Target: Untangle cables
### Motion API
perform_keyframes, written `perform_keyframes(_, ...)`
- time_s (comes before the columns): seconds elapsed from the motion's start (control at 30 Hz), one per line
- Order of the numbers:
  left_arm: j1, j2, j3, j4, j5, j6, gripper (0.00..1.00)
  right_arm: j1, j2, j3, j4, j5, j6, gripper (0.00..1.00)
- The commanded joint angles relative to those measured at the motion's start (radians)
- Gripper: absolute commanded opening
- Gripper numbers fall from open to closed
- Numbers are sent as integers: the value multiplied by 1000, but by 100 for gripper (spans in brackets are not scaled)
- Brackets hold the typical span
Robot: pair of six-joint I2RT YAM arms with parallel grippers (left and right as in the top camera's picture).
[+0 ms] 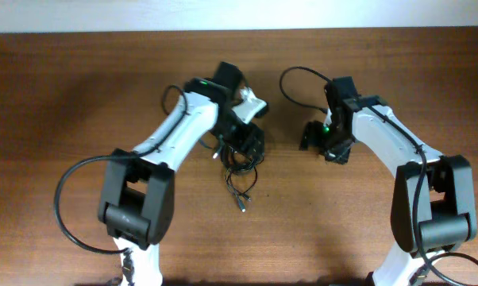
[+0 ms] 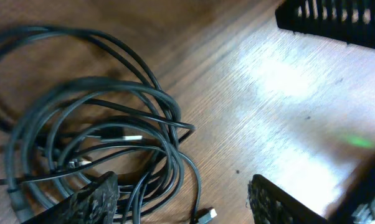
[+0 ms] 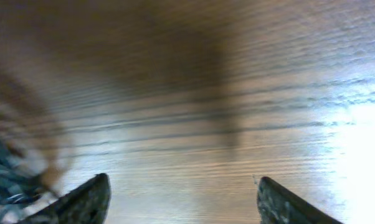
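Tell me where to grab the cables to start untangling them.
Take the cables by the loose strand near the plug, coming down from above on its outer side. It lies clear of the coil, so one wire could likely be pinched alone.

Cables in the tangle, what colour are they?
The cables are black, clearest in the left wrist view.

Warm, even and sharp from overhead, with only faint shadows close around the cables (image 1: 240,179). From the left wrist, crisp on the cables, washed by white glare on the table (image 2: 281,99) right of them, a green glint farther right. From the right wrist, smeared by motion blur, brightest far right of the cables.
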State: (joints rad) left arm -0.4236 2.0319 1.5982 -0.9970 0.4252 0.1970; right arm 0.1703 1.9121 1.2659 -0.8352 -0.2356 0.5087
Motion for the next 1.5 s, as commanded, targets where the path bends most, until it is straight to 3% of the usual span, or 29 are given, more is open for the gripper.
perform_keyframes(0.0, -74, -13, -59, 43, -134, -40, 67, -2, 8, -98, 47, 23, -3, 78)
perform_keyframes(0.1, -116, -13, -114, 117, -259, -118, 69, -2, 8, -154, 101, 23, 5, 77)
perform_keyframes(0.23, -144, -13, -190, 210, -277, -141, 65, -2, 8, -195, 146, 23, 6, 76)
perform_keyframes(0.27, -144, -13, -206, 232, -277, -142, 59, -1, 8, -196, 152, 23, 8, 75)
perform_keyframes(0.3, -144, -13, -211, 238, -286, -142, 47, -2, 8, -196, 152, 23, 8, 75)
perform_keyframes(0.37, -144, -13, -210, 238, -334, -149, 36, -1, 8, -196, 151, 23, 8, 74)
perform_keyframes(0.4, -143, -11, -210, 238, -348, -156, 26, 0, 8, -196, 152, 23, 8, 74)
perform_keyframes(0.43, -143, -11, -210, 238, -352, -160, 9, 0, 8, -196, 151, 19, 8, 74)
perform_keyframes(0.47, -143, -11, -210, 238, -352, -159, 1, 1, 8, -196, 150, 12, 8, 74)
perform_keyframes(0.63, -101, -32, -145, 203, -326, -147, 0, 0, 8, -196, 145, -23, 8, 74)
perform_keyframes(0.8, 77, -61, -104, 168, 117, -56, 0, 0, 8, -196, 144, -142, -4, 77)
perform_keyframes(0.87, 167, -61, -110, 140, 298, 42, 0, 0, 8, -196, 153, -270, -33, 77)
perform_keyframes(0.97, 276, -61, -129, 108, 558, 187, 0, 0, 8, -196, 236, -653, -219, 76)
perform_keyframes(1.0, 309, -61, -135, 100, 624, 222, 0, 0, 8, -196, 273, -759, -244, 72)
perform_keyframes(1.03, 334, -61, -140, 98, 667, 229, 0, 0, 8, -196, 321, -842, -243, 52)
perform_keyframes(1.07, 352, -61, -141, 96, 684, 228, 0, 0, 8, -196, 359, -891, -243, 40)
perform_keyframes(1.1, 363, -61, -141, 93, 687, 228, 0, 0, 8, -196, 403, -939, -243, 32)
perform_keyframes(1.13, 370, -61, -141, 93, 686, 228, 0, 1, 8, -196, 442, -976, -243, 31)
perform_keyframes(1.37, 371, -61, -141, 93, 682, 228, 0, 47, 8, -196, 646, -1020, -219, 56)
perform_keyframes(1.47, 359, -61, -141, 87, 686, 228, 0, 78, 8, -196, 834, -940, -12, 56)
